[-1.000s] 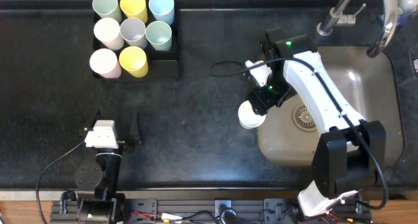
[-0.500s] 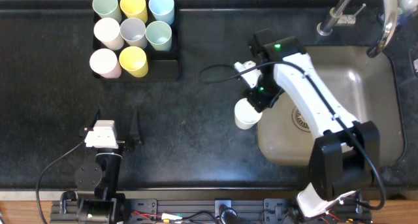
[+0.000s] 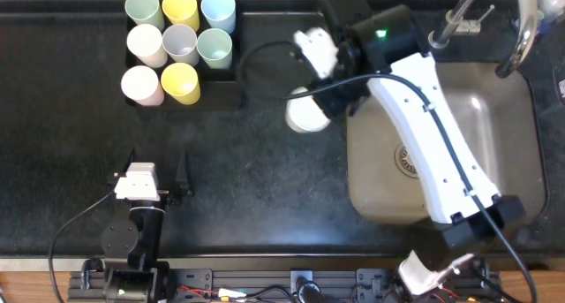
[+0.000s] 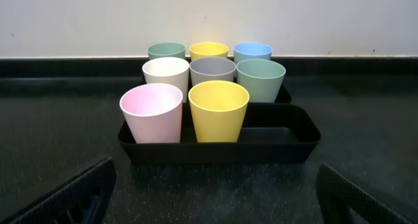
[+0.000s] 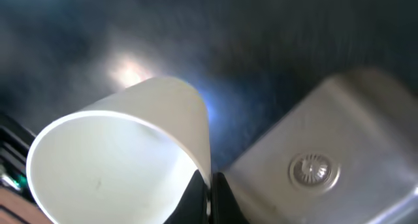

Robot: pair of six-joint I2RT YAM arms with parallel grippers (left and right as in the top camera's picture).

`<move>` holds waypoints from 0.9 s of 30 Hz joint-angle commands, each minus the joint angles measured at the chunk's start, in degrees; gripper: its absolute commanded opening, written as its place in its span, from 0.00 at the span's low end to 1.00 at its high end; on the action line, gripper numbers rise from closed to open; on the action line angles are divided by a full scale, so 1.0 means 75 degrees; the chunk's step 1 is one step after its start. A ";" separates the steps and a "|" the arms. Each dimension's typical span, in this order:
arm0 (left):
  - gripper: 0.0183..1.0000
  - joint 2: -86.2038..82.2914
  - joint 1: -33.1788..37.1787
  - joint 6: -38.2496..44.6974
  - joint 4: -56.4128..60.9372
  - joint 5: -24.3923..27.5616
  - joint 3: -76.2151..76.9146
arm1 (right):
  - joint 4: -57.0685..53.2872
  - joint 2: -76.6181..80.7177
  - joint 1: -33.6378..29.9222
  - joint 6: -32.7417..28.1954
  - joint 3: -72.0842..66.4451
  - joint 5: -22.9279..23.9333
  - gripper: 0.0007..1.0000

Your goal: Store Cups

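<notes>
White cup (image 3: 305,116) hangs rim-pinched in the right gripper (image 5: 209,196), lifted above the counter (image 3: 265,188) between the tray (image 3: 226,93) and sink (image 3: 494,100). The left gripper (image 3: 157,166) rests with fingers spread, facing the tray.

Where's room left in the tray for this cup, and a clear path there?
The tray has one free slot for the held white cup: beside the front-row yellow cup, before the middle-row green cup. Elsewhere it's packed. Bare counter runs between tray and sink.
</notes>
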 commanded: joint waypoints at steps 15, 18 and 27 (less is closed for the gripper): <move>1.00 -0.0073 0.0070 0.0169 -0.0020 0.0047 -0.0009 | 0.0650 0.3010 0.1591 0.1186 0.3692 0.0484 0.04; 1.00 -0.0073 0.0070 0.0169 -0.0020 0.0047 -0.0009 | 0.0717 0.3194 0.1603 0.1212 0.3692 0.0469 0.04; 1.00 -0.0073 0.0070 0.0169 -0.0020 0.0047 -0.0009 | 0.1224 0.3669 0.1489 0.1215 0.3692 0.0542 0.04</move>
